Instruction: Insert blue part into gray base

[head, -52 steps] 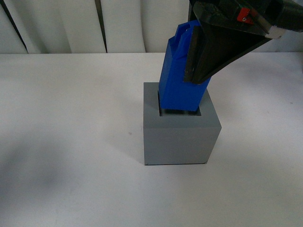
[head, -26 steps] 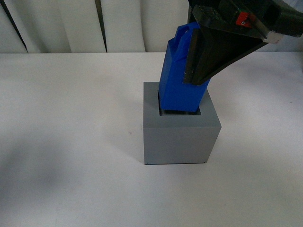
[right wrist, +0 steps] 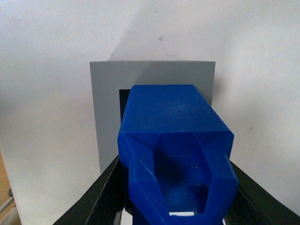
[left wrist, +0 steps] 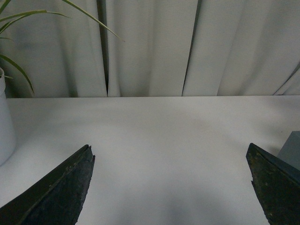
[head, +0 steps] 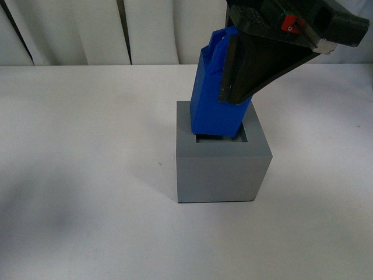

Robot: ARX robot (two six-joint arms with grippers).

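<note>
The blue part (head: 211, 99) is tilted, with its lower end at the square recess of the gray base (head: 224, 172) and its left lower edge over the recess rim. My right gripper (head: 230, 93) is shut on the blue part's upper half, coming in from the upper right. In the right wrist view the blue part (right wrist: 171, 126) sits between my right gripper's (right wrist: 176, 187) black fingers, above the gray base (right wrist: 105, 93). My left gripper (left wrist: 171, 187) is open and empty over bare table, with a corner of the gray base (left wrist: 293, 150) beside it.
The base stands on a white table (head: 87, 175) with white curtains (head: 151, 29) behind. The left wrist view shows a white pot (left wrist: 3, 122) with green leaves (left wrist: 28, 14) at the table's edge.
My right gripper has shifted a little to the left with the blue part. The part's lower end now sits further left at the recess, and the part leans about as much as before.
</note>
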